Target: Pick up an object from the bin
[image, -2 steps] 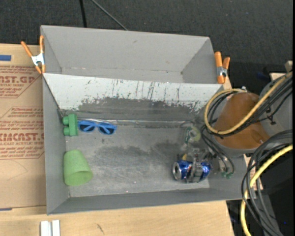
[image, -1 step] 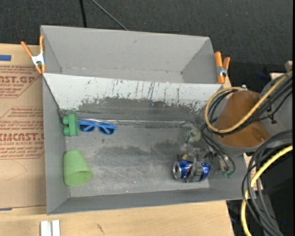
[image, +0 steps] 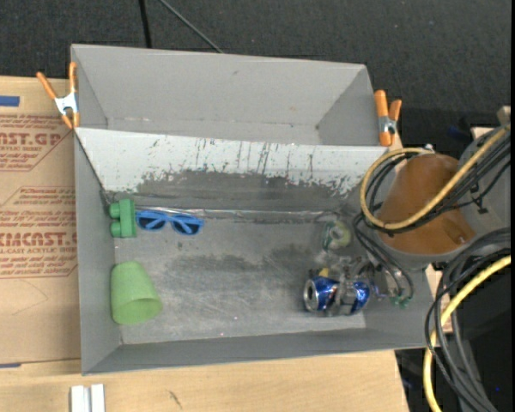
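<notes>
Can (image: 333, 295): crushed, blue and silver, lying in the bin's (image: 240, 269) near-right corner.
Gripper (image: 354, 273): touching it from above; I cannot tell its grip.

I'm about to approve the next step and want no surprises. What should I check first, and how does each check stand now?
1. End effector near a target: ok, it is low in the bin's front-right corner, beside the crushed blue can.
2. Can held: cannot tell.
3. Other things away from the can: ok, the green cup, blue sunglasses and green block lie far left.
4. Room from the bin wall: probably not ok, the can lies near the corner.
</notes>
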`<control>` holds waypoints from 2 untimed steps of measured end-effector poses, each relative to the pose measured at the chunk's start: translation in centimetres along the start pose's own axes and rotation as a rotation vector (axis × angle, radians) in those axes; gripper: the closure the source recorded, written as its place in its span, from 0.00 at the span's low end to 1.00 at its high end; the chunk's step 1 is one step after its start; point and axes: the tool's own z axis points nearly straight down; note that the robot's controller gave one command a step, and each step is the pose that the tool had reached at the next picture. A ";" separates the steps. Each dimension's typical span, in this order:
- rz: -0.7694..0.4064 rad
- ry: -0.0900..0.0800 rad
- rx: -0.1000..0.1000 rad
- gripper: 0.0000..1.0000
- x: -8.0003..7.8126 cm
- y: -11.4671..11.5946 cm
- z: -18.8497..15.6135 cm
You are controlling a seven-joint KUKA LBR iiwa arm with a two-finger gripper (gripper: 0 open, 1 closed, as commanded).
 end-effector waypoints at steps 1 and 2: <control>0.000 -0.001 0.001 1.00 0.0 0.0 -2.1; 0.000 -0.005 0.001 1.00 -0.2 0.0 -7.4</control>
